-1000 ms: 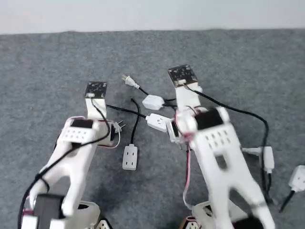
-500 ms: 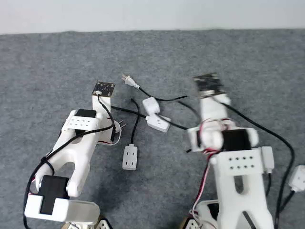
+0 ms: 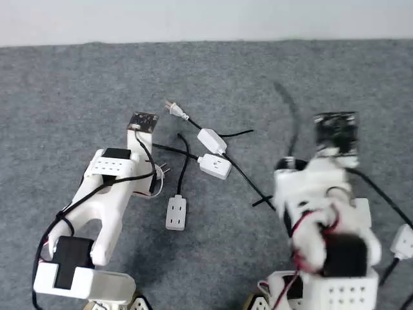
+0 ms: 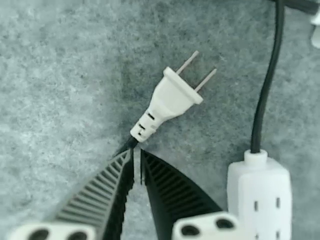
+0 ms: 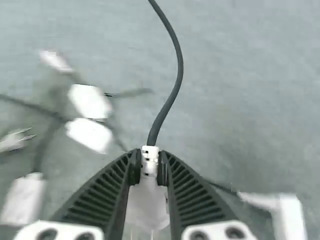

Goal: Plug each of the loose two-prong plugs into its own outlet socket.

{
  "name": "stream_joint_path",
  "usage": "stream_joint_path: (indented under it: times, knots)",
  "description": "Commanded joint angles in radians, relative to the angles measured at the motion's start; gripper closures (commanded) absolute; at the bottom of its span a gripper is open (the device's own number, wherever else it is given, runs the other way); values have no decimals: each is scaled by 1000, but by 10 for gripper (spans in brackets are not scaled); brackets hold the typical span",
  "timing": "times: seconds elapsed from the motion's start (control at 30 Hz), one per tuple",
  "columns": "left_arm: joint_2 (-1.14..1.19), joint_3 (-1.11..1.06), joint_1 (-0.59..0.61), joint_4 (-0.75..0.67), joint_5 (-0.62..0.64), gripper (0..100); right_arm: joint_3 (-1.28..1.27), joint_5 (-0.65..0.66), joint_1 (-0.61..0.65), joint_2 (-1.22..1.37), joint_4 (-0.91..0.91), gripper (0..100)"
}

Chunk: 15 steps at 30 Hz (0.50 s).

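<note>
The ribbed black jaws of the left gripper point(image 4: 136, 156) are shut, empty, over the thin cord point(image 4: 129, 145) behind a smooth white two-prong plug point(image 4: 170, 100). This plug lies on fuzzy grey carpet point(image 3: 77, 84) at near left, beside a boxy socket block point(image 4: 260, 192). At right, the right gripper point(image 5: 148, 155) clamps a second plug point(image 5: 146, 200), white with a round black cable point(image 5: 175, 85).

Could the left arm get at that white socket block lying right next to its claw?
Probably yes: the socket block lies close beside the left gripper on bare mat, nothing between them. But the gripper is shut, empty, over the cord of a two-prong plug.

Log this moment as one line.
left hand: shut, empty | right hand: shut on second plug | outlet socket: empty
</note>
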State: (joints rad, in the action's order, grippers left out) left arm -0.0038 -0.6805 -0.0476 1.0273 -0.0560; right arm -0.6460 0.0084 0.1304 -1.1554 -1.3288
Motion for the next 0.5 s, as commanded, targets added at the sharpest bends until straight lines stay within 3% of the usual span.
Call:
stream_joint_path:
  times: [0.0,0.17,0.3,0.47]
  knots:
    - [-5,39,-57,69,-135,986,37,18,314,-44,59,991]
    - [-12,2,-107,81,-244,987,-18,43,628,-39,154,991]
    - [-9,4,-127,106,-288,987,-38,43,716,-39,163,991]
    - [-15,1,-140,110,-324,987,-143,41,725,-41,211,991]
